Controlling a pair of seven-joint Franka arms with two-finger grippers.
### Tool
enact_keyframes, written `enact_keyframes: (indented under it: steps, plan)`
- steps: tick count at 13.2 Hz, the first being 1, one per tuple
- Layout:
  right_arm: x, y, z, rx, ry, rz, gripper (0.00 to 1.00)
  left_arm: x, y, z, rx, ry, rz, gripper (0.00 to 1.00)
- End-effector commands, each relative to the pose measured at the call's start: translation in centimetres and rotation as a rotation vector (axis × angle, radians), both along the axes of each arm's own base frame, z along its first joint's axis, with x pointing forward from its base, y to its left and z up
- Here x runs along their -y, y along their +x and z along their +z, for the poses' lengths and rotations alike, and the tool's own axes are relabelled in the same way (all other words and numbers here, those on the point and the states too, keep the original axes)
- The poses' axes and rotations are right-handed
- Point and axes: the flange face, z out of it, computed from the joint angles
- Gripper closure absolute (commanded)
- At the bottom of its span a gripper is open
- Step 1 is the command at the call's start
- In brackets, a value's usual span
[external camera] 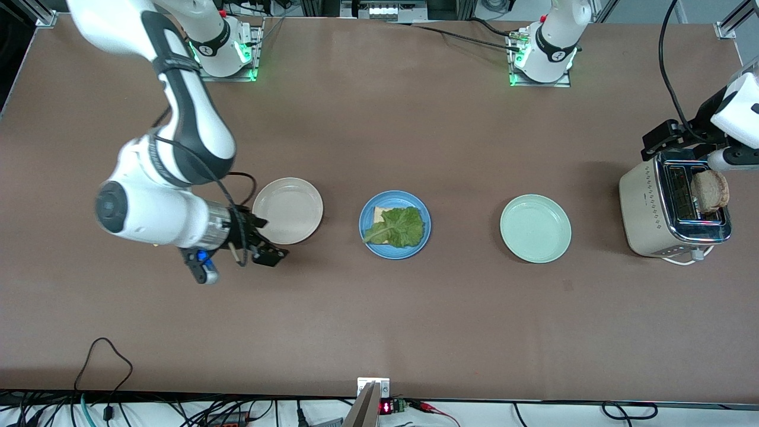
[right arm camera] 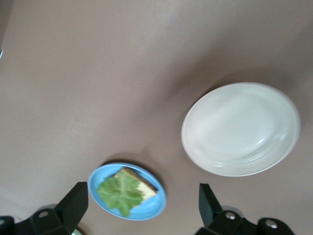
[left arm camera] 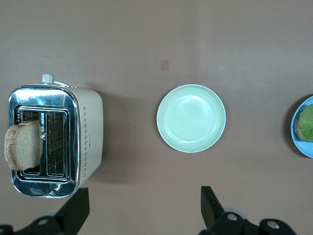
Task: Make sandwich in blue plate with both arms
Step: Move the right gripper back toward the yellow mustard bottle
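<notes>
The blue plate (external camera: 370, 237) sits mid-table with one toast slice (external camera: 378, 212) on it and a green lettuce leaf (external camera: 398, 225) on top. A second toast slice (external camera: 710, 190) stands up out of the toaster (external camera: 646, 207) at the left arm's end. My left gripper (external camera: 667, 139) hangs open and empty over the toaster; the left wrist view shows the toast (left arm camera: 22, 145) in its slot. My right gripper (external camera: 267, 240) is open and empty, well above the table beside the cream plate (external camera: 289, 210). The right wrist view shows the blue plate (right arm camera: 151, 208) and lettuce (right arm camera: 120, 193).
A pale mint-green plate (external camera: 535, 228) lies between the blue plate and the toaster, bare; it also shows in the left wrist view (left arm camera: 190, 117). The cream plate (right arm camera: 242, 129) is bare too. Cables trail along the table edge nearest the front camera.
</notes>
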Motion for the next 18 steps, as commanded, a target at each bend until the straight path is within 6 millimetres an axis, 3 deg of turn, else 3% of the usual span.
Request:
enact_keyframes:
  steps: [1, 3, 6, 8, 14, 18]
  plan:
    - [4.2, -1.4, 3.1, 0.024, -0.01, 0.151, 0.0, -0.4, -0.5, 0.1, 0.011, -0.012, -0.011, 0.0]
    - [8.6, -3.1, 4.7, 0.062, -0.008, 0.29, 0.0, -1.1, -0.6, 0.2, 0.011, -0.014, 0.004, 0.0]
    - [17.8, -7.0, 6.4, 0.155, 0.031, 0.503, 0.0, -1.2, -0.6, 0.3, 0.011, -0.014, 0.004, 0.0]
    - [22.4, -9.3, 6.8, 0.215, 0.054, 0.63, 0.0, -0.9, -0.7, 0.4, 0.008, -0.013, 0.001, 0.0]
    - [34.2, -12.5, 4.7, 0.429, 0.119, 1.105, 0.0, -0.9, -0.2, -0.5, -0.006, -0.015, 0.014, 0.0]
    - [39.5, -13.2, 2.5, 0.558, 0.104, 1.322, 0.0, 0.8, -1.1, 0.7, -0.004, -0.011, 0.011, 0.0]
